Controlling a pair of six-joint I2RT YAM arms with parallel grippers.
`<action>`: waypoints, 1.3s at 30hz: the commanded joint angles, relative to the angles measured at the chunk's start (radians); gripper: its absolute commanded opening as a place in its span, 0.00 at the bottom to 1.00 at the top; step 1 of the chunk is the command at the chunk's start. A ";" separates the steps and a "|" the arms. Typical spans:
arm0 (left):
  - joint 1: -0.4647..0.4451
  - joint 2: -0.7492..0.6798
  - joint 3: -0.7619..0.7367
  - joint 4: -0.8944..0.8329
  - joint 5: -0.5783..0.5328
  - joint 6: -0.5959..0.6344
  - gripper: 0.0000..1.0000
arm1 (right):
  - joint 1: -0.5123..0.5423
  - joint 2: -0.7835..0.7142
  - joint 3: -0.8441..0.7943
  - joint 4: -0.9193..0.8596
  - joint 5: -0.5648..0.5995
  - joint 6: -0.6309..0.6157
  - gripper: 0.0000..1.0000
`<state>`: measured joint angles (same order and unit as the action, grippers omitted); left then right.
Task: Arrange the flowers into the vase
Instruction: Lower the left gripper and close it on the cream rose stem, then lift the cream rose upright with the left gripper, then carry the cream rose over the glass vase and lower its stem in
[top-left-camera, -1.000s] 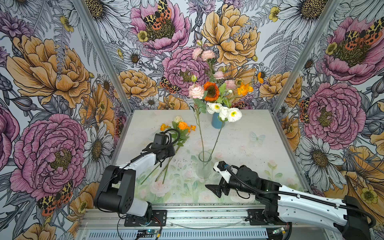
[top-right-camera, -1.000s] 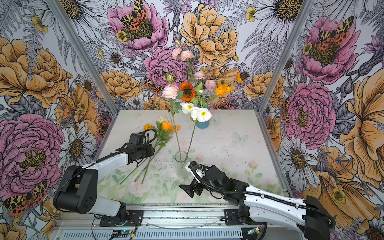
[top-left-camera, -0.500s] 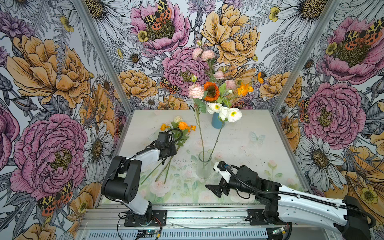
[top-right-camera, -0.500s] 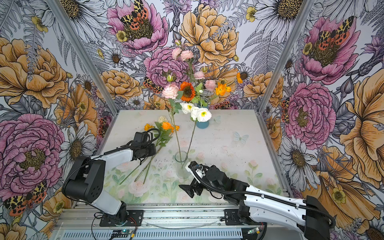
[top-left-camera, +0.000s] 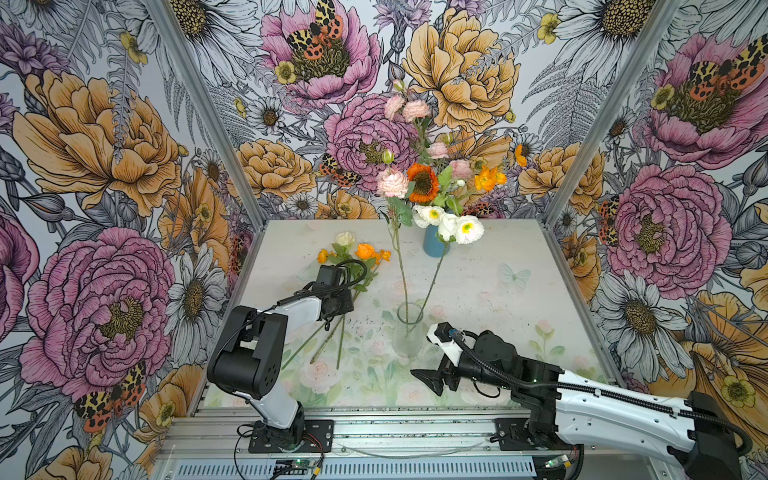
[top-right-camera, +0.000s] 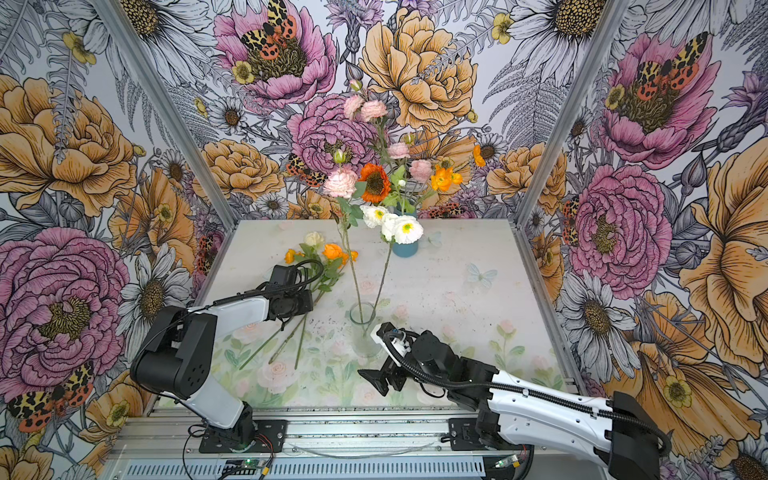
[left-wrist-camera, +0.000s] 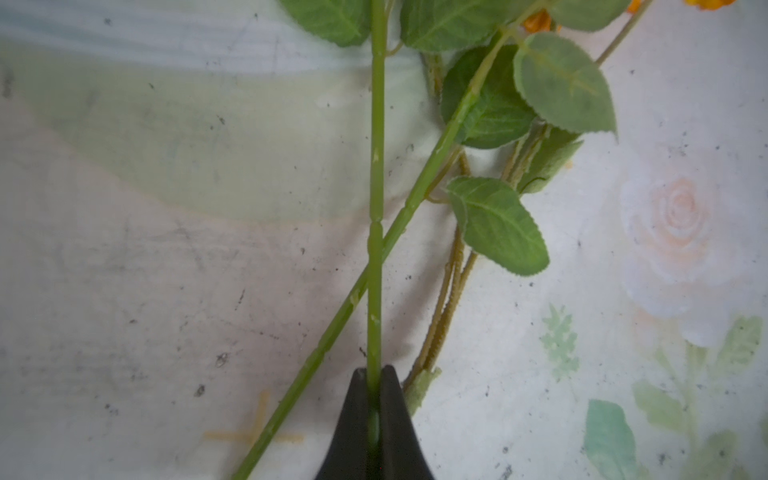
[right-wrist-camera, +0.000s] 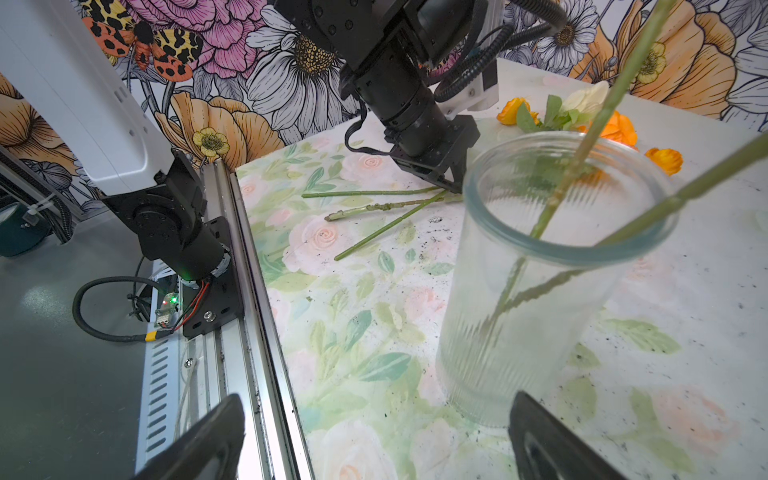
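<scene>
The left end effector is clamped shut on one green flower stem, where it crosses a second stem lying on the floral worktop. The orange and cream heads of these loose flowers lie beyond its tips. The right end effector gapes wide and empty. Just ahead of it stands the ribbed glass vase, holding two stems. The step looks like a pick-up. Next, the held stem needs lifting clear, turning upright and lowering into the vase.

No legible text, label, brand, number or sign anywhere around the vase, nor on the tabletop.
</scene>
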<state>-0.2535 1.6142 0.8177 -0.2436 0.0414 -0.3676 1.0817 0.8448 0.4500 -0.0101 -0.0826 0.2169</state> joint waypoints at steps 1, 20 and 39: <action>-0.009 -0.096 0.009 -0.017 -0.017 0.013 0.00 | 0.008 -0.004 0.015 0.015 0.000 -0.003 0.99; -0.016 -0.916 -0.188 0.268 0.052 -0.134 0.00 | -0.097 -0.150 -0.015 -0.013 0.030 0.005 1.00; -0.587 -0.673 -0.240 1.349 0.056 0.205 0.00 | -0.115 -0.146 -0.025 -0.008 -0.007 0.019 0.99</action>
<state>-0.8291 0.8967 0.5655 0.9142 0.0689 -0.2287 0.9733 0.7139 0.4419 -0.0185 -0.0753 0.2207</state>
